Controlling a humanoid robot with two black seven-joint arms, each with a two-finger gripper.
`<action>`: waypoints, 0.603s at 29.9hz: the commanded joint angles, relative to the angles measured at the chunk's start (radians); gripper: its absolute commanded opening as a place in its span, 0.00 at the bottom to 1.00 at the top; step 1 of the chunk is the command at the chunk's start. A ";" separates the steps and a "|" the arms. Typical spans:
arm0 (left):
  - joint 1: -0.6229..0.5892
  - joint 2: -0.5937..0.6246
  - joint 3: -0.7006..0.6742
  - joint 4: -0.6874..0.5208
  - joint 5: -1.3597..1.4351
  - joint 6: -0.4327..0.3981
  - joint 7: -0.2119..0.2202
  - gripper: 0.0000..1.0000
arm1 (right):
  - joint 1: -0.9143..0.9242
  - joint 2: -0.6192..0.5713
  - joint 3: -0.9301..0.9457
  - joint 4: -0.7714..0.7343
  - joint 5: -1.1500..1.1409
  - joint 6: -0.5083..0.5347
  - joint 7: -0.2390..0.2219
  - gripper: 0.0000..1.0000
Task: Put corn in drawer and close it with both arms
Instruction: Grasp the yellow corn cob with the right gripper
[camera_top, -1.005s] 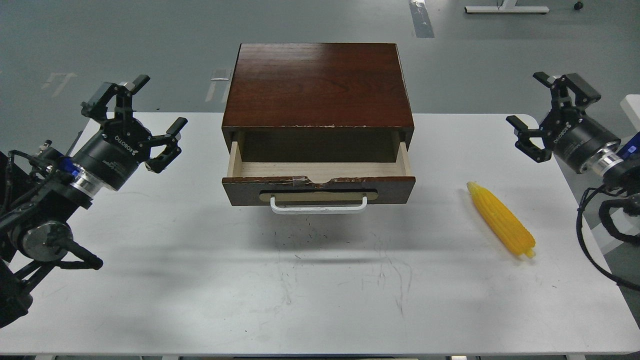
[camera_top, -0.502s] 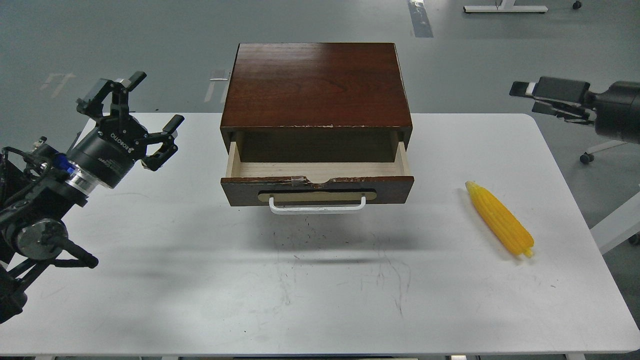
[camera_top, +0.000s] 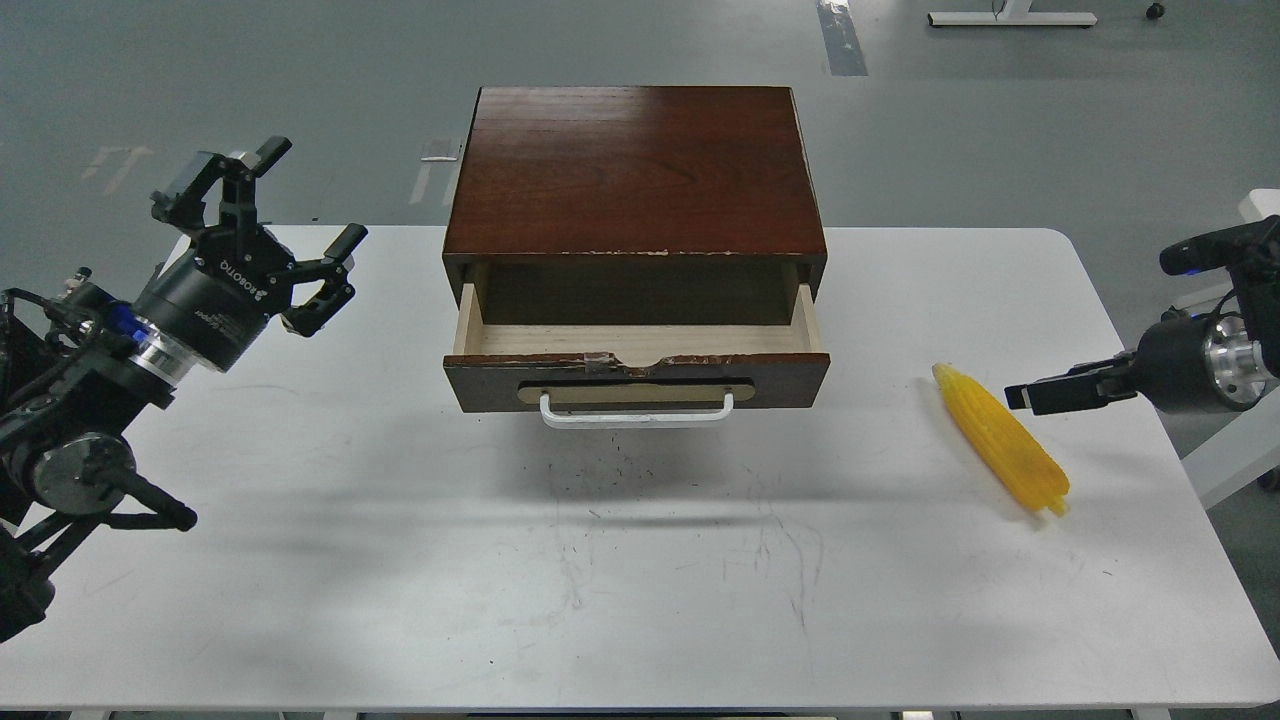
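Note:
The yellow corn (camera_top: 1000, 438) lies on the white table (camera_top: 640, 560) at the right, its tapered end pointing toward the drawer. The dark brown drawer (camera_top: 637, 380) with a white bar handle (camera_top: 637, 410) stands pulled open; what shows of its pale interior holds nothing. My left gripper (camera_top: 312, 195) is open and empty, held up left of the cabinet. My right gripper (camera_top: 1022, 396) comes in from the right and points left. It is seen side-on, its tip just right of the corn, and its fingers cannot be told apart.
The cabinet's dark wooden top (camera_top: 637, 170) stands at the back middle of the table. Scuff marks show on the table in front of the drawer. Grey floor lies beyond the table's far edge.
My right arm has swung down from high at the back right to beside the corn, pointing left. My left gripper has stayed in place. Corn and drawer have not moved.

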 joint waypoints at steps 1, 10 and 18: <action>0.000 0.003 -0.001 0.000 0.000 0.000 0.000 0.99 | -0.004 0.039 -0.052 -0.045 -0.001 -0.033 0.000 0.99; 0.000 0.002 -0.001 0.000 0.000 0.000 0.000 0.99 | -0.039 0.108 -0.078 -0.122 -0.001 -0.072 0.000 0.93; 0.002 0.003 -0.001 0.000 0.000 -0.008 0.000 0.99 | -0.061 0.114 -0.080 -0.127 -0.001 -0.073 0.000 0.64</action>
